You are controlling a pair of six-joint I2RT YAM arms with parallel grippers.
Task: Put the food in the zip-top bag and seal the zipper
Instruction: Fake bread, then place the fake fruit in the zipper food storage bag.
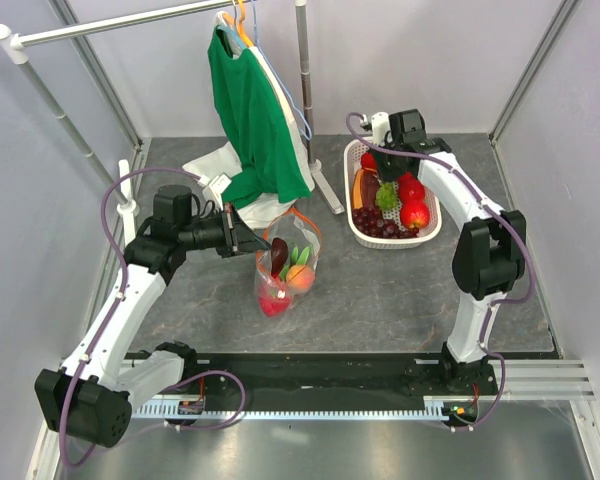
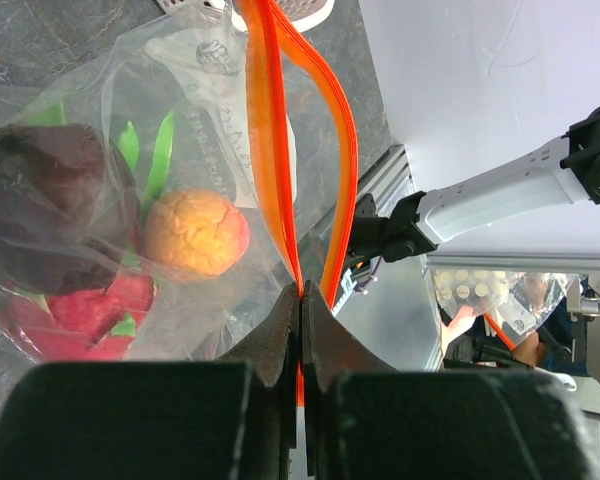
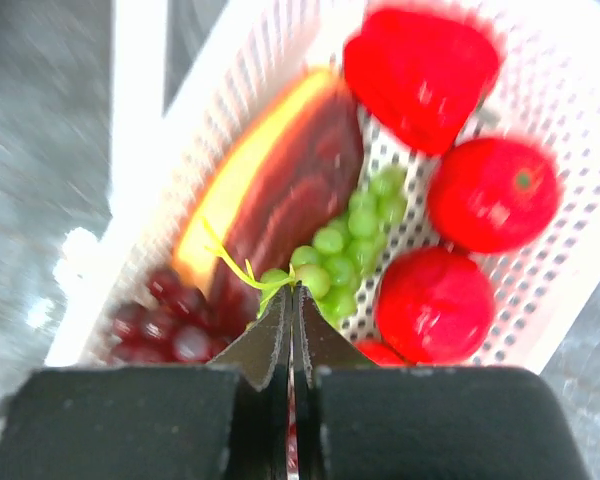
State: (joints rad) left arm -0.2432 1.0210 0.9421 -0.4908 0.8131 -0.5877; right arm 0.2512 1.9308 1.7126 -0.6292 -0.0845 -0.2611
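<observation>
Risk, grape stem: the right gripper [image 3: 292, 300] seems to have only the thin stem of the green grape bunch [image 3: 350, 245]. If the stem slips or tears during lifting, the bunch can fall back in the white basket [image 3: 580, 120] or onto the tabletop [image 1: 380, 300].
Risk, bag mouth: the zip-top bag [image 1: 285, 265] hangs from one pinch point only, and the two sides of the zipper [image 2: 268, 140] stand wide apart. I think a wide bunch can catch on this edge instead of going in.
Risk, tipping: the bag is floppy and already loaded. A push from above can fold it over, and the fruit inside may roll out.
Risk, sealing: if a grape or the stem stays across the mouth, the zipper cannot close fully.
Left gripper [image 2: 300, 300]: clenched, fingers pressed together on the zipper, holding the mouth edge up.
Right gripper, state: clenched as well, fingertips together at the stem, just touching the top grapes.
Bag, place: near the middle of the tabletop, a little toward the left edge.
Food in the bag: a pink dragon fruit [image 2: 80, 320], an orange fruit [image 2: 195, 232] and a dark fruit [image 2: 45, 210].
Food outside the bag: the grapes and red fruits [image 3: 492, 193] lie in the basket, near the far right corner.
Step, my judgement: picking the grapes; sealing is not yet started.
</observation>
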